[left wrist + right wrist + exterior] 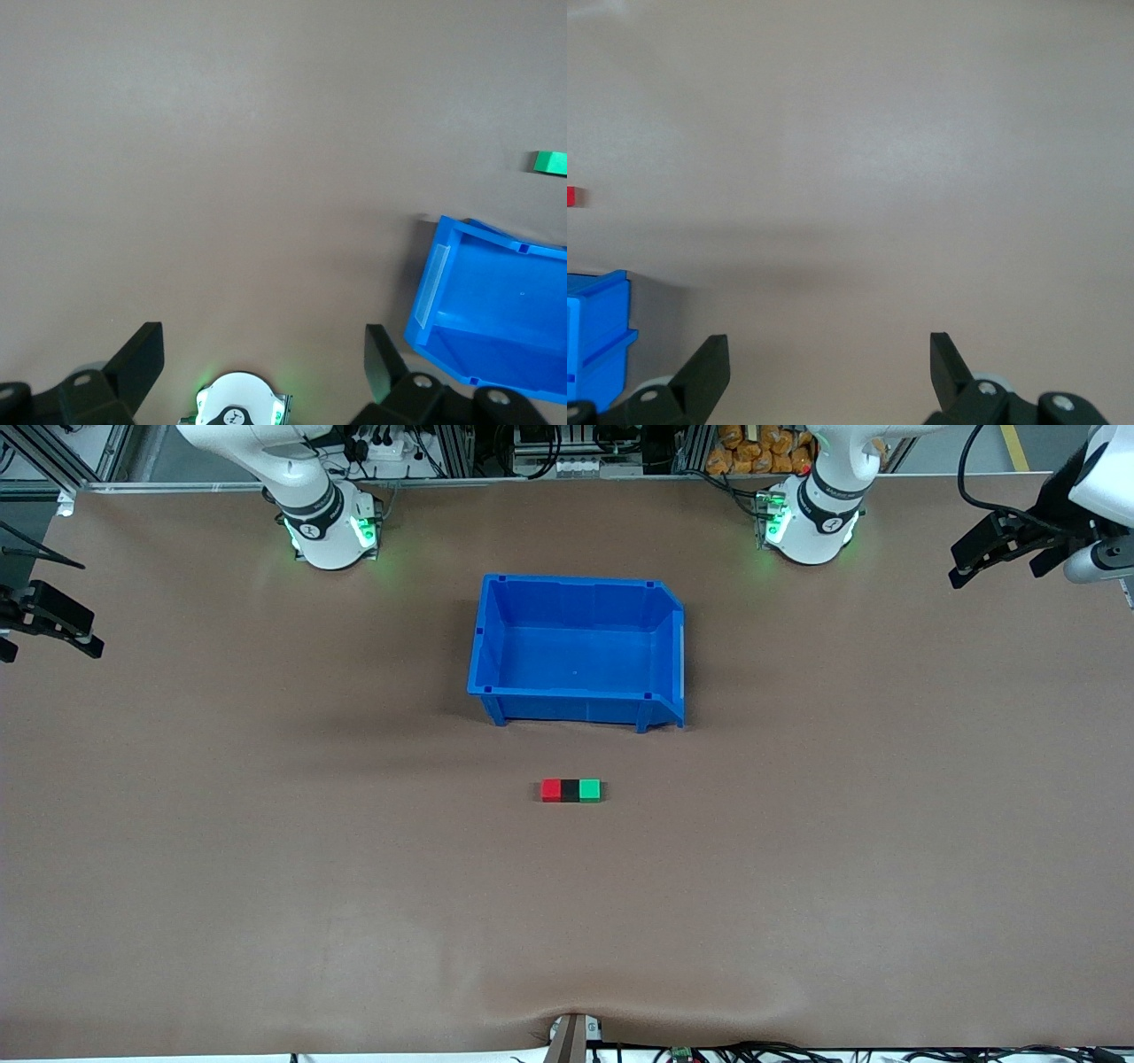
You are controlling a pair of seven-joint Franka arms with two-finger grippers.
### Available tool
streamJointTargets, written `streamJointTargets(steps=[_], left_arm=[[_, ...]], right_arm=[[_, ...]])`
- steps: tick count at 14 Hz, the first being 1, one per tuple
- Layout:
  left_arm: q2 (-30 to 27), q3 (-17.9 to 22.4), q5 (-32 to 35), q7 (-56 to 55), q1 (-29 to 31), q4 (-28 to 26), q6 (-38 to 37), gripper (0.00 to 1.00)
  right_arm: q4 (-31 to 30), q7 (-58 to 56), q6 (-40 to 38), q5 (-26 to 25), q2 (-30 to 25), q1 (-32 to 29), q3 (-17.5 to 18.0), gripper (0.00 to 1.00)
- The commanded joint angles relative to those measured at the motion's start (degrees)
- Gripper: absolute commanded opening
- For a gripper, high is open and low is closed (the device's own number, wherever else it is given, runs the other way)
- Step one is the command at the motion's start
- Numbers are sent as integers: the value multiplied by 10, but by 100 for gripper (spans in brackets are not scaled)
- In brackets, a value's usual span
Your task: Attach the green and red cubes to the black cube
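Observation:
The red cube [551, 790], the black cube [570, 790] and the green cube [589, 789] sit in one touching row on the table, black in the middle, nearer to the front camera than the blue bin [567, 708]. My left gripper [992, 558] is open and empty, up over the left arm's end of the table. My right gripper [49, 638] is open and empty over the right arm's end. The left wrist view shows the open left gripper [263, 354] and the green cube [551, 161]. The right wrist view shows the open right gripper [829, 354] and the red cube [570, 196].
The blue bin is empty and stands in the middle of the table, between the cubes and the arm bases. It also shows in the left wrist view [427, 297] and the right wrist view [598, 310]. The left arm's base [235, 403] shows below its gripper.

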Motion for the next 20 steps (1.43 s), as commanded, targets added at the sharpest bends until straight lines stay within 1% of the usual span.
streamJointTargets(steps=[1, 4, 6, 20], left_arm=[[5, -5, 11, 11, 8, 15, -14, 100], [10, -5, 14, 13, 8, 22, -14, 100], [10, -5, 14, 36, 8, 22, -14, 100], [10, -2, 14, 38, 22, 22, -14, 100]], right_arm=[[2, 3, 0, -5, -4, 3, 0, 100], [2, 3, 0, -5, -4, 3, 0, 100], [2, 3, 0, -5, -4, 2, -1, 100], [2, 3, -1, -5, -4, 2, -1, 100]])
